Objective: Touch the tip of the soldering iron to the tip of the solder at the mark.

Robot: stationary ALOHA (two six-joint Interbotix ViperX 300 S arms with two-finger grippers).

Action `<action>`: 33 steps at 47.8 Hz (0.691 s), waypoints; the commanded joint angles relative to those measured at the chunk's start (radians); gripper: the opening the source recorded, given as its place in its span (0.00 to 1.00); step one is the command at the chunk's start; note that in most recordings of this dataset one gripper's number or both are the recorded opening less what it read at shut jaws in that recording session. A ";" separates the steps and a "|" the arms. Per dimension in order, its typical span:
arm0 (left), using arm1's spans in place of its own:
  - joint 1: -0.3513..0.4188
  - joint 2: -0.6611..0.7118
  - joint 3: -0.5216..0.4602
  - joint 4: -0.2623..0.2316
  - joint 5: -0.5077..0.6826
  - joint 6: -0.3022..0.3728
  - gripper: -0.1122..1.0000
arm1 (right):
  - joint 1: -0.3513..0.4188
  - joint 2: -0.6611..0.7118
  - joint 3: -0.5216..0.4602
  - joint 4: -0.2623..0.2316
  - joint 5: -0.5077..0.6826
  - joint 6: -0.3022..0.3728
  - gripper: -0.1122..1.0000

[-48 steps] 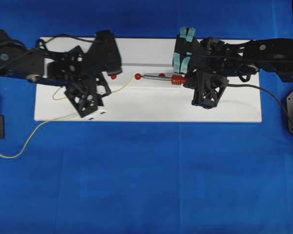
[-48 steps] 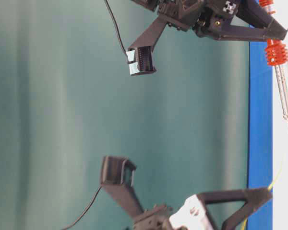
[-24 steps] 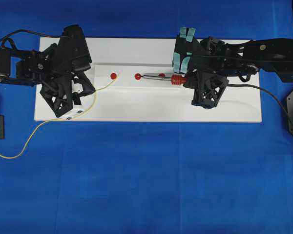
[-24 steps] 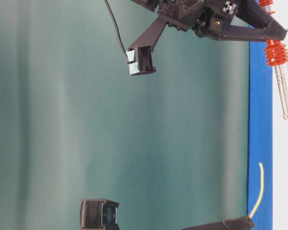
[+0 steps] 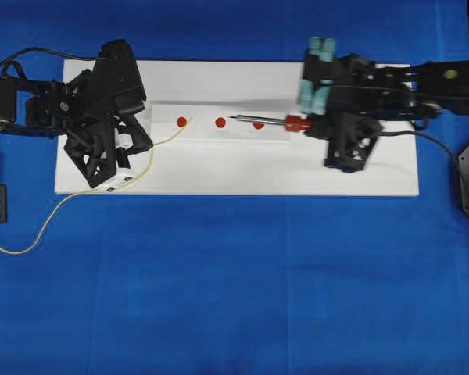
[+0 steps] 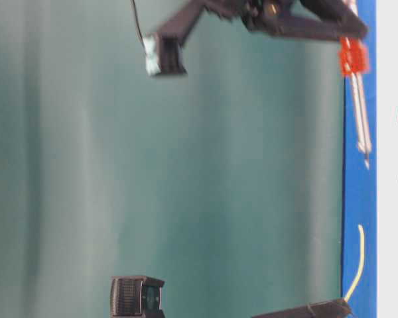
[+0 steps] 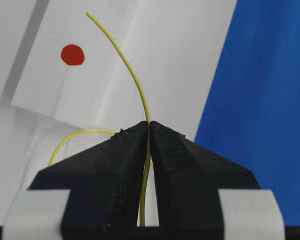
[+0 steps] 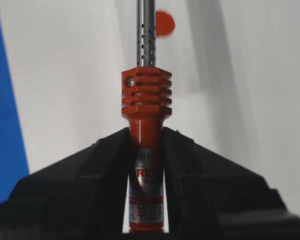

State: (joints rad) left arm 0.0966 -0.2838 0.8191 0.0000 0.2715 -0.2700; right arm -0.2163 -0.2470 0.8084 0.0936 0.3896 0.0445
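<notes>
Both grasps done. My left hand (image 7: 149, 131) is clamped on the solder (image 7: 131, 75), pinched between the pads with a short free length curving out ahead of it; the rest trails behind over the blue tabletop (image 5: 234, 281). My right hand (image 8: 146, 137) is clamped on the soldering iron (image 8: 146, 100) just behind the ribbed orange collar, shaft pointing straight out ahead. On the white board (image 5: 234, 176) I count 3 red marks (image 5: 220, 123) in a row. Solder tip sits near the mark closest to my left hand, just beyond it. Iron tip lies between the other 2 marks, well apart from the solder tip. Remaining, as I judge it: finish backing my right hand away, as both tips have already met at the middle mark.
</notes>
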 commanded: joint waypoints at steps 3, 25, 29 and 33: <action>0.002 -0.017 -0.009 0.002 -0.009 -0.002 0.13 | 0.000 -0.120 0.063 -0.003 -0.009 0.015 0.16; -0.002 -0.003 -0.029 0.002 -0.009 -0.003 0.13 | -0.003 -0.206 0.137 -0.023 -0.006 0.081 0.16; -0.003 0.017 -0.055 0.002 -0.011 -0.002 0.13 | -0.003 -0.199 0.135 -0.025 -0.006 0.081 0.16; -0.003 0.051 -0.094 0.002 -0.008 0.002 0.13 | -0.003 -0.196 0.135 -0.026 -0.006 0.080 0.16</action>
State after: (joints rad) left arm 0.0966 -0.2516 0.7793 -0.0015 0.2684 -0.2700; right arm -0.2178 -0.4433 0.9587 0.0721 0.3881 0.1243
